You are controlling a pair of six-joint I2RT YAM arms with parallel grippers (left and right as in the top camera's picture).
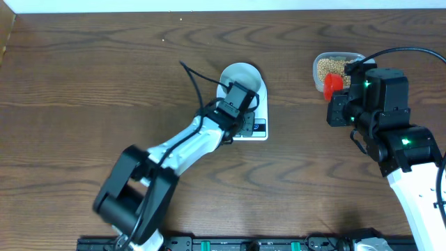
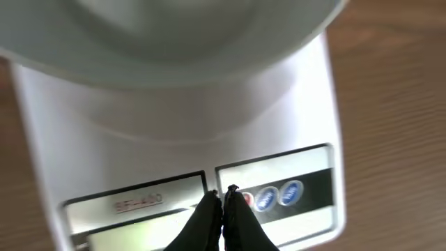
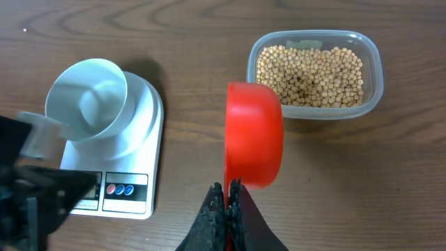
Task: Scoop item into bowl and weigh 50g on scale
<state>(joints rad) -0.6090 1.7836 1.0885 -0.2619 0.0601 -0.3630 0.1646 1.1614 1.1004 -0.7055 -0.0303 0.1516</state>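
The white scale [image 1: 252,120] sits mid-table with the pale blue-white bowl [image 1: 240,78] on it, empty as the right wrist view [image 3: 87,97] shows it. My left gripper [image 2: 223,195] is shut and empty, its tips right at the scale's red button [image 2: 244,199], beside the display [image 2: 139,209]. My right gripper [image 3: 227,189] is shut on the handle of a red scoop [image 3: 254,132], held above the table between the scale [image 3: 132,139] and the clear tub of tan beans [image 3: 310,73]. In the overhead view the scoop [image 1: 333,84] is at the tub [image 1: 333,66].
The left arm [image 1: 188,146] reaches diagonally from the front edge to the scale. The right arm [image 1: 390,132] stands at the right side. Brown wooden table [image 1: 83,84] all around.
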